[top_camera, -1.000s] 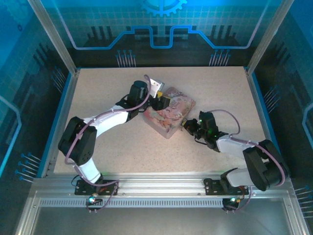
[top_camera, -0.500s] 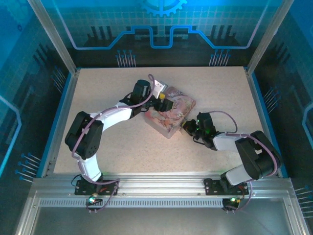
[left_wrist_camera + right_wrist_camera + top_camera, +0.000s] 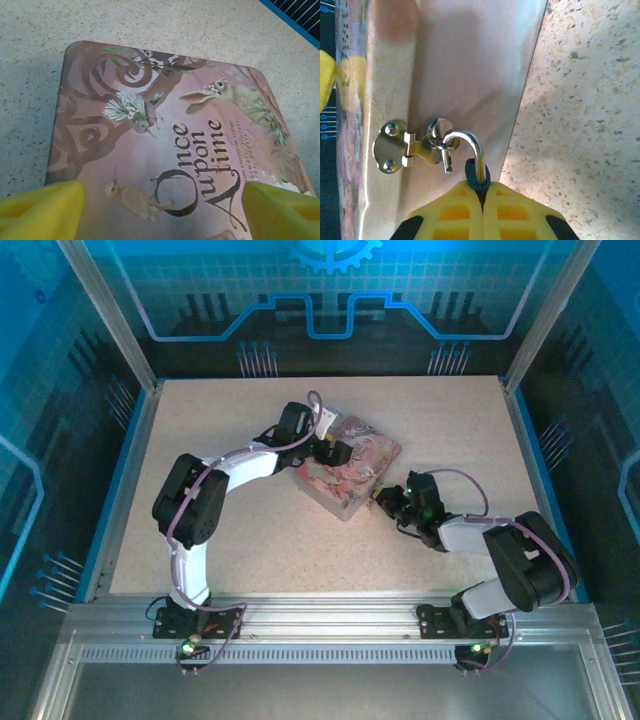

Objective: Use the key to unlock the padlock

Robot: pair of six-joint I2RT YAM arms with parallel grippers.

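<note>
In the right wrist view the padlock (image 3: 472,171) has a dark bluish body, and my right gripper (image 3: 482,187) is shut on it. Its silvery shackle (image 3: 470,137) hooks through the hasp (image 3: 402,147) on the pink tin's side wall (image 3: 470,60), with one shackle end hanging free of the body. From above, the right gripper (image 3: 383,499) sits against the tin's front right side. My left gripper (image 3: 161,192) stands open over the tin's illustrated lid (image 3: 165,125), its yellow fingers (image 3: 45,210) far apart with nothing between them. The key is hidden.
The pink tin (image 3: 360,455) lies askew near the middle of the speckled table (image 3: 450,420). A blue rim and aluminium posts frame the table. The left arm (image 3: 230,475) reaches across from the near left.
The left gripper has spread its fingers wider and come down lower over the lid, its elbow swinging inward. The right gripper has stayed shut at the tin's side.
</note>
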